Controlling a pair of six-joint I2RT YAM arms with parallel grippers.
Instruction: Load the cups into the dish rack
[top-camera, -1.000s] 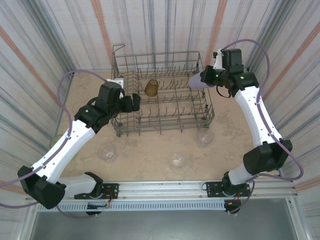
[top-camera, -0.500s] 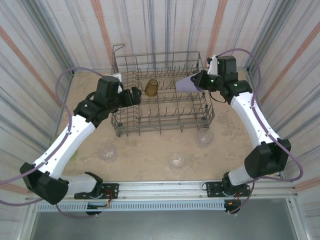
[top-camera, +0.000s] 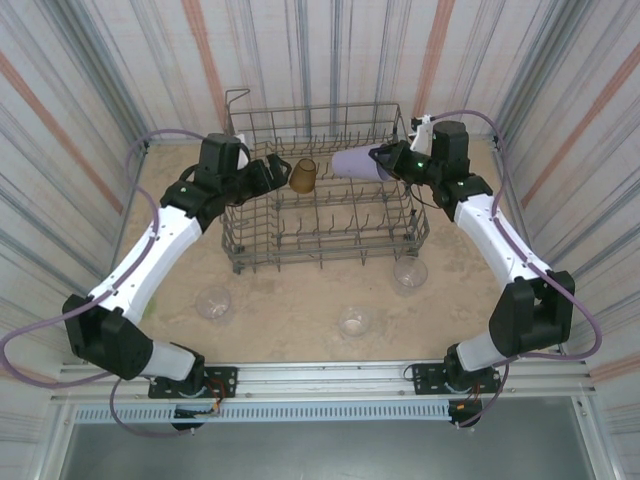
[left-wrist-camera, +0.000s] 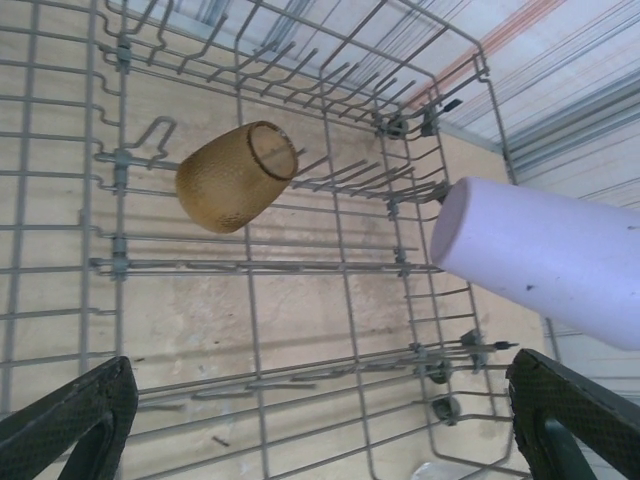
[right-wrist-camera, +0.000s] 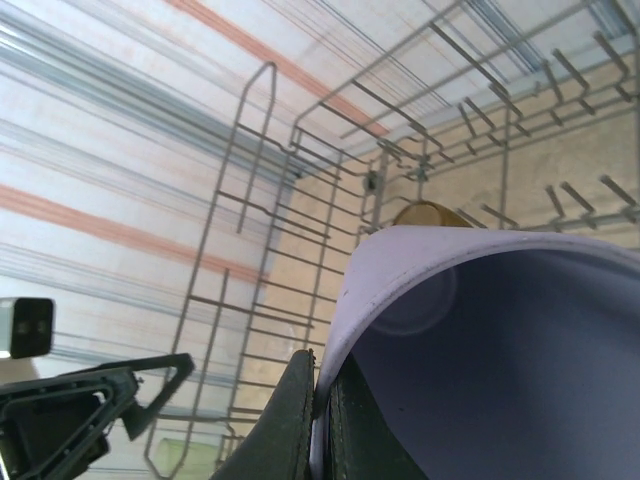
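Right pincer (top-camera: 384, 160) holds lavender cup (top-camera: 352, 162) (sideways) over dish rack (top-camera: 325, 262).

beige speckled table (top-camera: 290, 300). carries the grey wire dish rack (top-camera: 300, 262) toward the far edge. holds a clear cup (top-camera: 213, 302) near the rack's near left corner, a second clear cup (top-camera: 354, 321) closer to the near edge, a third clear cup (top-camera: 410, 271) just beside the rack's near right corner.

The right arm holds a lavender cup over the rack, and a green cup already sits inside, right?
Not green: an amber-brown cup sits inside the dish rack, as the left wrist view shows. The right gripper does hold the lavender cup over the rack.
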